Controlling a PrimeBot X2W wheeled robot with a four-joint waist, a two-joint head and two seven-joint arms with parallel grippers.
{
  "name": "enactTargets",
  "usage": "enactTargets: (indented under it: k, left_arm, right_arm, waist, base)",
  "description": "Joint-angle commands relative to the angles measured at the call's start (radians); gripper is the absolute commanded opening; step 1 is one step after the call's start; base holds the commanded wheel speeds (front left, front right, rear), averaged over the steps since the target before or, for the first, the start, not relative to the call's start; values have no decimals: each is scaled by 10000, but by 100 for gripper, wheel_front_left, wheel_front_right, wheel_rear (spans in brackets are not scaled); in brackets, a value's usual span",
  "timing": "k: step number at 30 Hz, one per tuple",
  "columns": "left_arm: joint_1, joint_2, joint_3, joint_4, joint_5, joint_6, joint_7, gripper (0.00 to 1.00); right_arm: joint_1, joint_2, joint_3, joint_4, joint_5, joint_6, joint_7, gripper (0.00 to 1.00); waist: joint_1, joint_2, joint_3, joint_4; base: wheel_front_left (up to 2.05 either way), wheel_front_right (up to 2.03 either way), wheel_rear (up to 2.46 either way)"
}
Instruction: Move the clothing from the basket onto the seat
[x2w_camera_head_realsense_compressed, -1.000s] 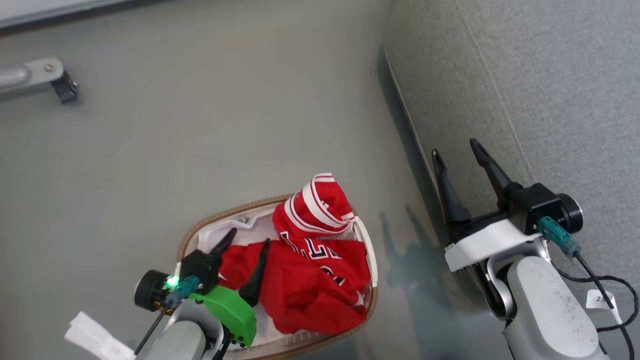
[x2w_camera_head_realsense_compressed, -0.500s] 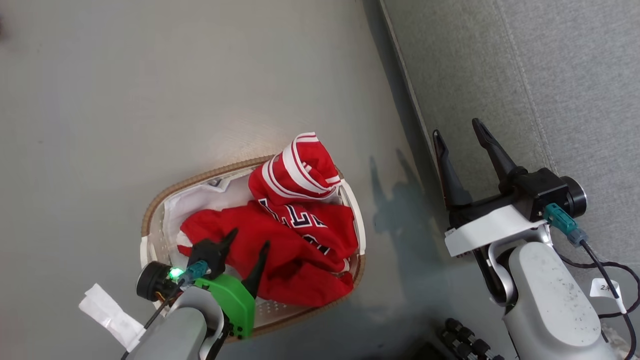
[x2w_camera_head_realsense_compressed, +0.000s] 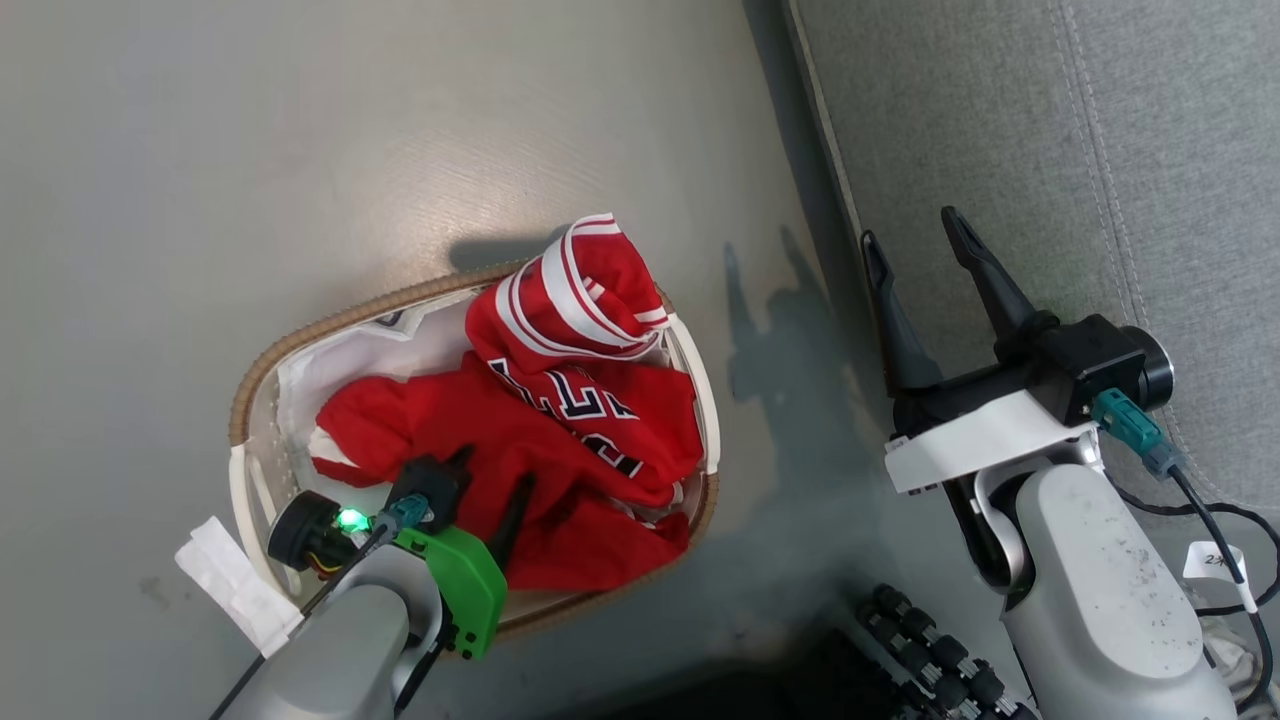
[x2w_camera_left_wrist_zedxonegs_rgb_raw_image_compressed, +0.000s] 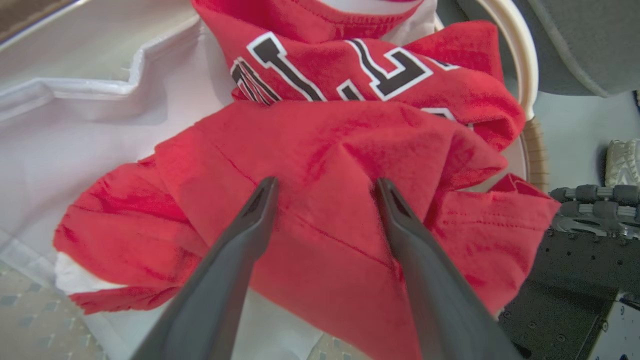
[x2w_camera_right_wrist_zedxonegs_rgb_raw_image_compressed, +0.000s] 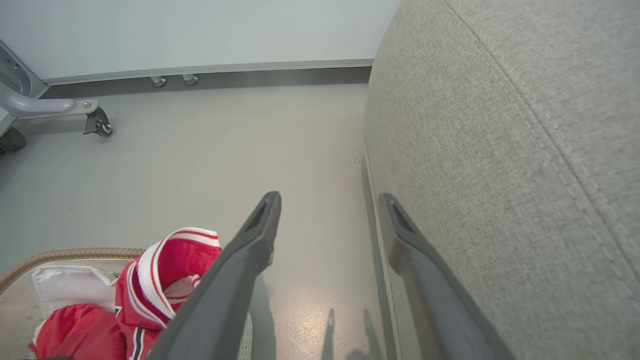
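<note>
left claw (x2w_camera_head_realsense_compressed: 495, 470): spread wide, over the near end of the basket (x2w_camera_head_realsense_compressed: 240, 400), both fingers pointed down into the clothing (x2w_camera_head_realsense_compressed: 560, 430)
left claw grip: nothing pinched; in the left wrist view a raised fold of red fabric sat between the two tips (could not tell whether the tips actually touched the cloth)
right claw (x2w_camera_head_realsense_compressed: 909, 228): spread wide, empty, held in the air well apart from the basket
right claw position: over the line where the floor (x2w_camera_head_realsense_compressed: 300, 150) met the seat (x2w_camera_head_realsense_compressed: 1000, 120); in the right wrist view one finger was over floor, the other against the grey cushion side
clothing: all of it inside the basket, crumpled; red, white-striped trim bunched high at the far end and poking above the rim, dark white-outlined letters facing up mid-pile
basket: on the floor, left of the seat, a strip of bare floor between them; brown rim, white perforated wall
white sheet (x2w_camera_left_wrist_zedxonegs_rgb_raw_image_compressed: 75, 140): inside the basket, under and beside the clothing, showing mostly on the basket's left half
seat: grey woven cushion along the right of the head view, stitched seam running up it
caster leg (x2w_camera_right_wrist_zedxonegs_rgb_raw_image_compressed: 97, 122): metal, on the floor far from the basket, near the wall
black ribbed part (x2w_camera_head_realsense_compressed: 930, 660): low in the head view, between the basket and the right arm
</note>
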Motion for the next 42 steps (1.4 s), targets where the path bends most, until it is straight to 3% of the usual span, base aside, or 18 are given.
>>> enactTargets:
  k: [1, 10, 23, 24, 25, 26, 27, 33, 42]
  left_arm:
    - [-305, 73, -102, 151, -153, -4, 0, 100]
    - [-1150, 279, -1056, 1246, -290, -4, 0, 100]
    - [-2026, 193, -1702, 2589, -367, -4, 4, 100]
    - [-2054, 181, -1739, 2630, -394, -4, 3, 89]
    - [-2071, 171, -1785, 2669, -407, -4, 4, 51]
    - [-2076, 157, -1853, 2690, -458, -4, 3, 21]
    - [-2060, 147, -1886, 2701, -518, -4, 5, 0]
    - [-1705, 59, -2037, 2397, -986, -4, 3, 0]
    - [-977, 93, -1773, 1590, -1356, -4, 3, 0]
  right_arm:
    - [-108, -27, 1, -78, 106, -6, -47, 100]
    - [-257, -23, 113, -366, 259, -7, -47, 100]
    - [-376, -25, 318, -495, 447, -7, -47, 100]
    - [-404, -25, 332, -481, 447, -7, -47, 100]
    - [-414, -23, 352, -475, 458, -7, -47, 100]
    - [-414, -25, 371, -465, 475, -7, -47, 100]
    - [-419, -25, 374, -456, 501, -7, -47, 100]
    - [-449, -23, 410, -262, 487, -7, -47, 100]
    - [-240, -29, 517, 374, 346, -7, -47, 100]
  waist:
    - [-1, -1, 302, -123]
    - [-1, -1, 966, -253]
    - [-1, -1, 1433, -359]
    - [-1, -1, 1449, -364]
    - [-1, -1, 1448, -370]
    - [-1, -1, 1429, -381]
    - [-1, -1, 1395, -386]
    - [-1, -1, 770, -290]
    - [-1, -1, -1166, 204]
  base:
    - [0, 0, 0]
    - [0, 0, 0]
    - [0, 0, 0]
    - [0, 0, 0]
    - [0, 0, 0]
    - [0, 0, 0]
    - [0, 0, 0]
    - [0, 0, 0]
    - [0, 0, 0]
